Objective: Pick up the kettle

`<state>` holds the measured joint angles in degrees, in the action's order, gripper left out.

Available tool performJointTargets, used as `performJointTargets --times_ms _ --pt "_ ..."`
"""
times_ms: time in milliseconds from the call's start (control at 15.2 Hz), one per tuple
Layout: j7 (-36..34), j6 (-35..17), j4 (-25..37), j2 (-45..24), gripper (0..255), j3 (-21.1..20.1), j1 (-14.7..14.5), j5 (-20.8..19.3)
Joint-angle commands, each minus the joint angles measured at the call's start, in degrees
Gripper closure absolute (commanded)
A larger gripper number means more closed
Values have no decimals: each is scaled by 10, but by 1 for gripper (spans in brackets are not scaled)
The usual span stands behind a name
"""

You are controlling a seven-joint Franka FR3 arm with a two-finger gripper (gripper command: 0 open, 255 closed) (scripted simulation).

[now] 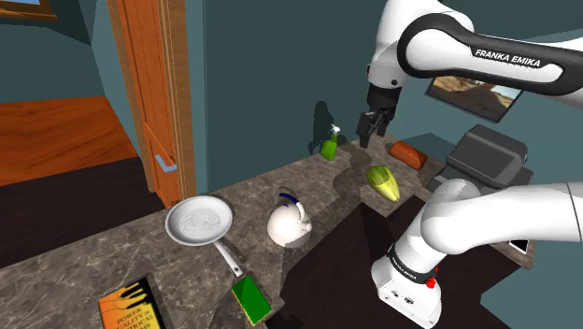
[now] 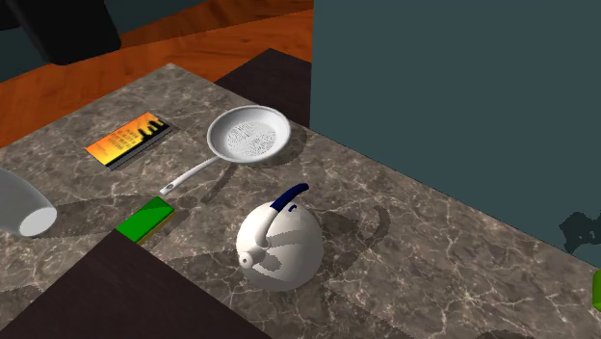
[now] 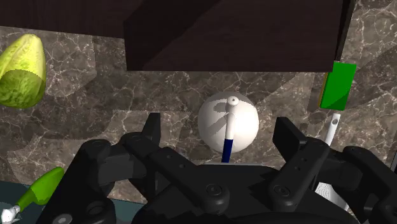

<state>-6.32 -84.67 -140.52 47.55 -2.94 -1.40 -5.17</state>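
Counting one kettle (image 1: 290,224): white, round, blue handle arched over the top, upright on the marbled counter (image 1: 103,257). Sits near the counter's middle, between one frying pan (image 1: 199,222) on the shoulder view's left and the dark stand (image 1: 327,271) on its right, touching neither. Same kettle in the second exterior view (image 2: 279,246), spout toward the left, pan (image 2: 250,135) behind it.

Seeing one gripper (image 1: 372,126), black, hanging high above the far end of the counter, well clear of everything. Two fingers (image 3: 151,127) spread wide apart, nothing between the pads (kettle (image 3: 228,121) lines up in the gap in the wrist view, but far below, no contact).

Also logging on the counter, one each:
- green flat block (image 1: 250,299), just beside the end of the pan's handle, at the stand's edge
- orange booklet (image 1: 135,308), lying flat near the shoulder view's lower left
- green spray bottle (image 1: 330,142), upright by the back wall
- yellow-green leafy vegetable (image 1: 384,182), lying near the stand's far corner
- reddish-brown loaf-like thing (image 1: 406,152) (can't tell exactly what), near the wall
- grey box-shaped appliance (image 1: 486,154) past the loaf

Plus one orange wooden door (image 1: 154,84) at the shoulder view's left.
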Motion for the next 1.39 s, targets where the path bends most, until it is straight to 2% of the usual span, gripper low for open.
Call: performJointTargets --times_ms 0,660,1320 --pt "0 0 0 0 0 0 0 0" --pt "-20 -205 -117 -105 0 13 4 19" --pt "-27 -432 -154 -311 0 24 3 43"
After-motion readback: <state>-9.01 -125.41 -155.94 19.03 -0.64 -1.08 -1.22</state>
